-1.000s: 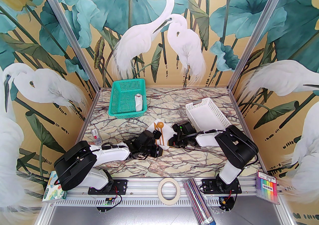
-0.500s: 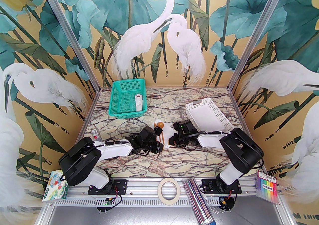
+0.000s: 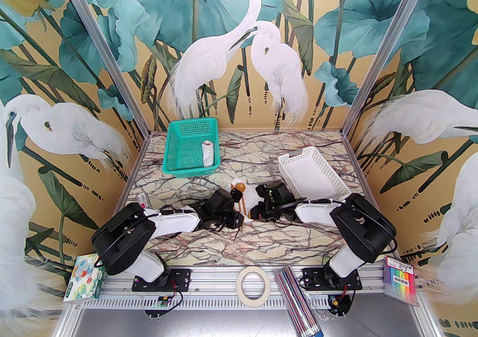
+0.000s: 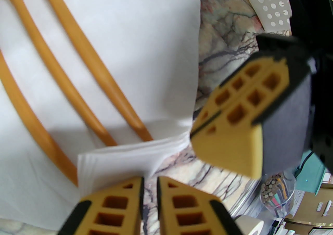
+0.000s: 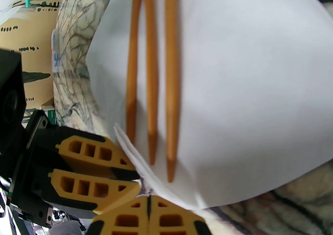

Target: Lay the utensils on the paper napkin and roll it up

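Right hand (image 5: 148, 198), its ribbed yellow fingers pressed together, is pinching the lifted near edge of the thin white napkin (image 5: 234, 85). Left hand (image 4: 149, 179) is standing narrow at that layered edge; I cannot tell whether it is gripping. Three slim, smooth orange utensils (image 5: 149, 72) are lying parallel on the napkin, mid-desk (image 3: 261, 238).

Teal basket (image 3: 190, 149), white basket (image 3: 313, 175), tape ring (image 3: 253, 285), marker pack (image 3: 400, 279)

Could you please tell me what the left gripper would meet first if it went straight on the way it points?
Most likely the turned-up edge of the paper napkin, just ahead of the left gripper; the handle ends of the utensils lie right behind it. Depth is hard to judge here.
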`<state>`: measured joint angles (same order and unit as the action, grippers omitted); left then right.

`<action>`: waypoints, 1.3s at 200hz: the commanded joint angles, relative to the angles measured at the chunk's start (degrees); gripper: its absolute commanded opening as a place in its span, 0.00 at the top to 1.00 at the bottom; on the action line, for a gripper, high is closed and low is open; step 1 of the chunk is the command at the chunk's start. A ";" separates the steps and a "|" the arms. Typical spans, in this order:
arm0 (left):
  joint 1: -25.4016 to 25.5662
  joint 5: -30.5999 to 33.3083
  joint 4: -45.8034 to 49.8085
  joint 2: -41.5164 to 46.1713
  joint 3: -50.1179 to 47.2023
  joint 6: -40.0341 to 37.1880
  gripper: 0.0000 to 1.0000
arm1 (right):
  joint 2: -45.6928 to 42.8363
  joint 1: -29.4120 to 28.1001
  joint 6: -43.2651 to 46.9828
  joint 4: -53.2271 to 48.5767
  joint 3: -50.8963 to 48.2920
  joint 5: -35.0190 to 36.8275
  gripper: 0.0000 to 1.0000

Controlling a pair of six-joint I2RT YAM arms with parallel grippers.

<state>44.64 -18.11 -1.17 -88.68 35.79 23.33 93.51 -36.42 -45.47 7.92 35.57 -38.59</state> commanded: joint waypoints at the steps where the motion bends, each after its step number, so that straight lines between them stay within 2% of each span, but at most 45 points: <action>1: -0.50 0.79 -1.44 -1.23 1.30 -1.01 0.82 | 0.38 -0.57 -0.85 1.33 0.41 -0.65 1.00; 97: -0.70 0.71 -1.64 -2.24 1.96 -1.47 0.82 | 5.48 -1.10 -0.71 0.78 3.31 0.63 1.00; 157: -0.65 0.28 0.56 0.75 2.45 -1.26 0.82 | 7.22 -1.10 -0.64 -2.53 3.67 2.77 1.00; 209: -0.69 -1.99 0.29 5.41 -2.71 3.36 0.83 | 7.41 -1.15 -0.10 -4.48 3.95 4.16 1.00; 260: -0.70 -1.34 -0.32 3.22 -2.38 3.64 0.85 | 7.62 -1.11 0.18 -4.93 4.33 4.01 1.00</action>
<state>44.25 -18.79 -1.02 -84.07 32.99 26.13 99.96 -37.19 -45.43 5.34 39.27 -36.80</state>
